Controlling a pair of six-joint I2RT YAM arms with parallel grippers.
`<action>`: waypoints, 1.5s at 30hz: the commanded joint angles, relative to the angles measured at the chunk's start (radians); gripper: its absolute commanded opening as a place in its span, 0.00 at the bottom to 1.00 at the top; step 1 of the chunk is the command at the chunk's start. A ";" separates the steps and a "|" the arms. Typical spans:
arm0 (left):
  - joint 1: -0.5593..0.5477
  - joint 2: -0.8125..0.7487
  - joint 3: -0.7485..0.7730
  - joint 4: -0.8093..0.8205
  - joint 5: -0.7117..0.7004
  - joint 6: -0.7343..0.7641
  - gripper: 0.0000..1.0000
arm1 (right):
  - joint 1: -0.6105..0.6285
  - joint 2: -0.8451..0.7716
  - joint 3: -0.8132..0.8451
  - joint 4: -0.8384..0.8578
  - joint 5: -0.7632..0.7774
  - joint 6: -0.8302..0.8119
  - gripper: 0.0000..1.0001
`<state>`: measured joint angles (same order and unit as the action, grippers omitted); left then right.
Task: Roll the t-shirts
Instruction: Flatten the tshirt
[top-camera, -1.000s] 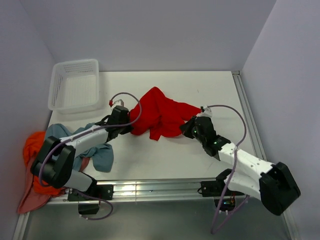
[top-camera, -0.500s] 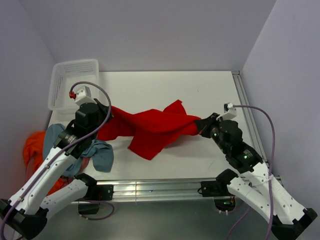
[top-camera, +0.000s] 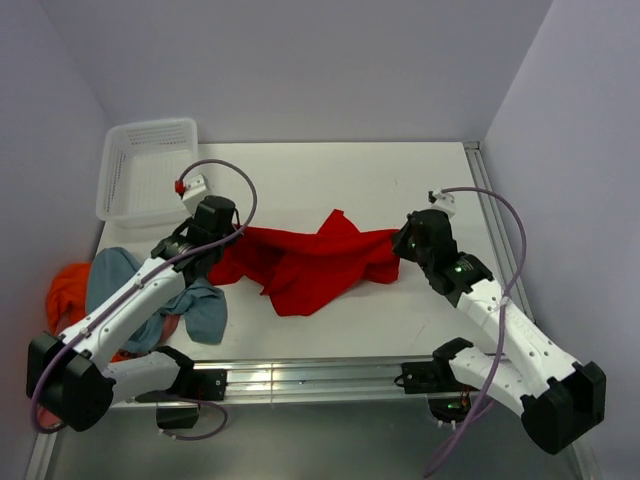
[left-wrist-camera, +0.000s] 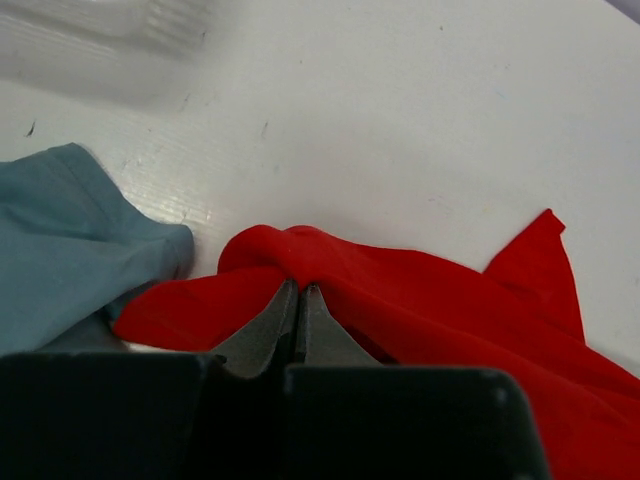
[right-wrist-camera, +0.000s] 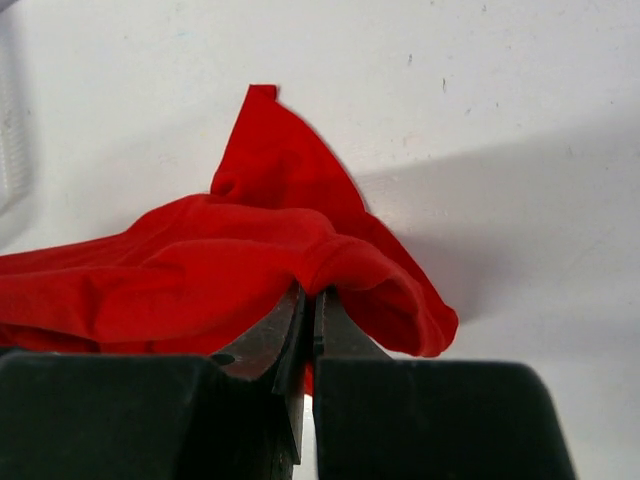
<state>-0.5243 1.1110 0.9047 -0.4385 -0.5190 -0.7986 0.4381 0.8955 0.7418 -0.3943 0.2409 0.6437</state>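
Right now the red shirt (top-camera: 310, 262) sags across the middle of the surface (top-camera: 340, 180), bunched and creased, strung btwn the two arms. The left pincer (left-wrist-camera: 300, 296) is clamped on a fold at the shirt's left end. The right pincer (right-wrist-camera: 308, 300) is nipped on a gathered lump at the right end. Both sets of jaws are nearly together w/ cloth between. The other shirts sit at the near left: a blue-grey one (top-camera: 205, 308) just beside the red cloth, an orange one (top-camera: 68, 285) past it at the edge.

Main risk, as I judge it, is the grips themselves. Each holds a wad, not a clean edge, and from these views I can't tell whether it's hem, sleeve or shoulder. If the arms spread it from such points, the shirt prob. lays down twisted or doubled, and any roll started on that comes out lumpy and lopsided.

Second: only a thin bite of cloth shows in each pincer, so a hard pull apart could slip one end free, and the shirt would drop in a heap.

Third: the left end lies close against the blue-grey shirt. Dragging or lowering there could snag it — two shirts tangled, or the blue one pulled under the red.

Also the loose pointed flap toward the far side may tuck under if the cloth is set down unevenly.
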 joint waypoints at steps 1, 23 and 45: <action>0.004 0.055 0.094 0.047 -0.055 -0.010 0.00 | -0.019 0.078 0.024 0.084 -0.022 -0.035 0.00; 0.029 0.417 0.333 0.086 0.016 0.052 0.00 | 0.144 0.261 -0.107 0.339 -0.279 0.022 0.76; 0.132 0.409 0.338 0.113 0.186 0.134 0.61 | 0.672 0.756 0.218 0.287 -0.060 -0.027 0.63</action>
<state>-0.3912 1.6070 1.2549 -0.3645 -0.3656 -0.6865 1.0878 1.6264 0.8799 -0.0891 0.1192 0.6456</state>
